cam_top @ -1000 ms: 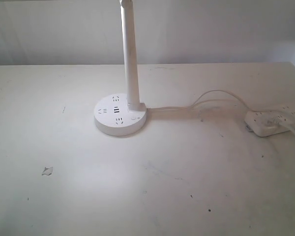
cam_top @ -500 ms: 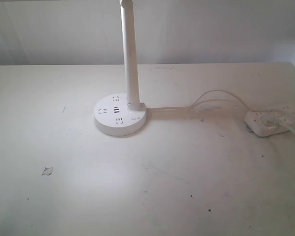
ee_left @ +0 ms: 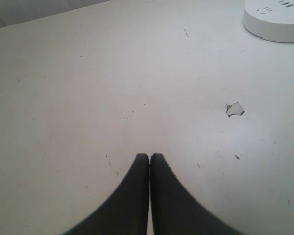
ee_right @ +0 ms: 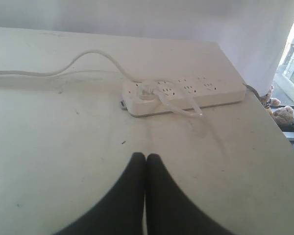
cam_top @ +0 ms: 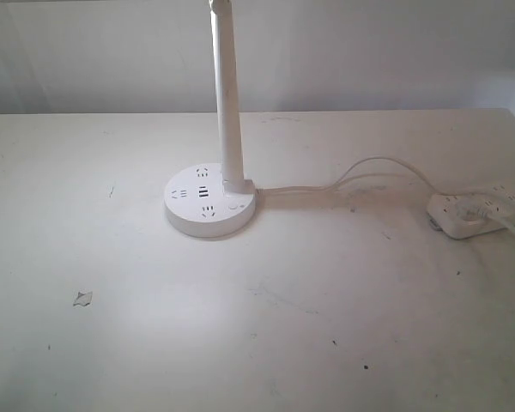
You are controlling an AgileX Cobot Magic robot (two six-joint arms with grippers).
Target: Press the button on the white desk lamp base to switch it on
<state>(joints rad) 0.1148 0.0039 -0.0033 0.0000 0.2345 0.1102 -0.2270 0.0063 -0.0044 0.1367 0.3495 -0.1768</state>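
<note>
The white desk lamp base (cam_top: 209, 202) is a flat round disc near the middle of the table, with socket holes, dark USB slots and a tall slim stem (cam_top: 226, 94). The button (cam_top: 233, 206) shows as a faint small circle on the disc's front right. Part of the base's rim (ee_left: 274, 22) shows in the left wrist view, far from my left gripper (ee_left: 150, 156), which is shut with nothing in it. My right gripper (ee_right: 146, 156) is also shut and empty, over bare table short of the power strip (ee_right: 186, 95). Neither gripper appears in the exterior view.
A white cord (cam_top: 352, 176) loops from the base to the long white power strip (cam_top: 481, 210) at the table's right edge. A small torn scrap (cam_top: 83, 298) lies at front left, also seen as a scrap (ee_left: 234, 109) from the left wrist. The table edge (ee_right: 264, 112) drops off beyond the strip.
</note>
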